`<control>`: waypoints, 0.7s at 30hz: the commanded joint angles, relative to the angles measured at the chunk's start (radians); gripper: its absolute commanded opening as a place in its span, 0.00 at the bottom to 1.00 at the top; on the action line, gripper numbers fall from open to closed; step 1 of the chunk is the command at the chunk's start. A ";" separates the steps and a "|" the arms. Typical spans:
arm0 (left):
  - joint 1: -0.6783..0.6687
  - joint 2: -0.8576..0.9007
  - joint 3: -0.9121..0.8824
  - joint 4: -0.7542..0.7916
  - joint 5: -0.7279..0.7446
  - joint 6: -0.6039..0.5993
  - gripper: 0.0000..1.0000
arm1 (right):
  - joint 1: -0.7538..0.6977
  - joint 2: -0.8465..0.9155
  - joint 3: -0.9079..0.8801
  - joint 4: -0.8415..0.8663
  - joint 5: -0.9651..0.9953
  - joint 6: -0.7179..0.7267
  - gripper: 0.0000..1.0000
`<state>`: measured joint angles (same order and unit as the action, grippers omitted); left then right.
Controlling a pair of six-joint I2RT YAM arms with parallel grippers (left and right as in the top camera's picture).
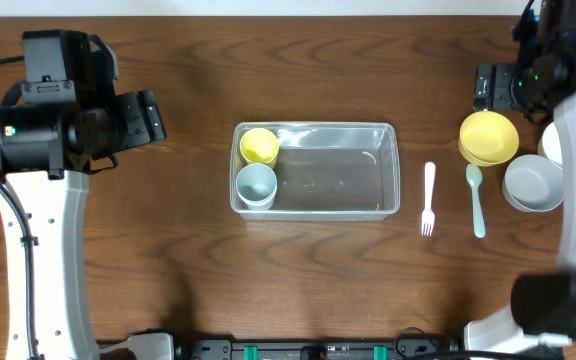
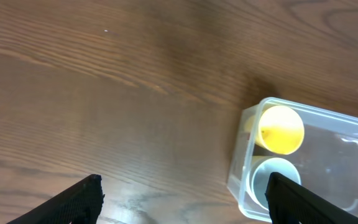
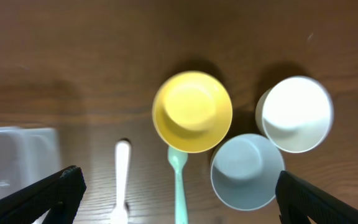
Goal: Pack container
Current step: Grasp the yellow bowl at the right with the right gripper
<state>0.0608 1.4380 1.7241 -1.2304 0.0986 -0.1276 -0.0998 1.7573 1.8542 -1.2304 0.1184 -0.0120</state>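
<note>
On the table, middle: the container (image 1: 338,180) stands here, clear and long, well apart from both arms.
Container's left end: a yellow cup (image 1: 259,145) and a pale blue cup (image 1: 256,184) stand side by side, mouths up; the remaining floor is bare.
Right of the container: a white fork (image 1: 428,198) and a green spoon (image 1: 476,200) lie flat; then a yellow bowl (image 3: 192,111), a blue bowl (image 3: 247,171) and a white bowl (image 3: 295,114) crowd together.
Left claw (image 2: 184,183): fingers wide apart, holding nothing, above bare wood.
Right claw (image 3: 178,177): fingers wide apart, empty, above the bowls.
Risk, bowls: they sit so close that a finger going down on one may push its neighbour.
Risk, spoon: its head is against the yellow bowl, and thin flat cutlery may slip from a pinch.
Risk, container: it looks light, so a bowl catching the rim could shift or tip it.
</note>
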 commanded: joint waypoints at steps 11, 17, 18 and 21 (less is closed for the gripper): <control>0.004 0.035 -0.015 -0.003 0.051 -0.009 0.90 | -0.025 0.409 0.000 0.037 -0.011 -0.029 0.91; 0.004 0.066 -0.015 -0.002 0.051 -0.009 0.90 | -0.024 0.488 0.000 0.055 -0.015 -0.027 0.76; 0.004 0.069 -0.015 -0.002 0.051 -0.009 0.89 | -0.024 0.496 0.000 0.058 -0.018 -0.027 0.72; 0.004 0.077 -0.015 -0.002 0.051 -0.009 0.90 | -0.023 0.517 0.000 0.063 -0.019 -0.027 0.54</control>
<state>0.0620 1.5040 1.7226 -1.2301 0.1448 -0.1318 -0.1230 2.2513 1.8530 -1.1709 0.1028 -0.0402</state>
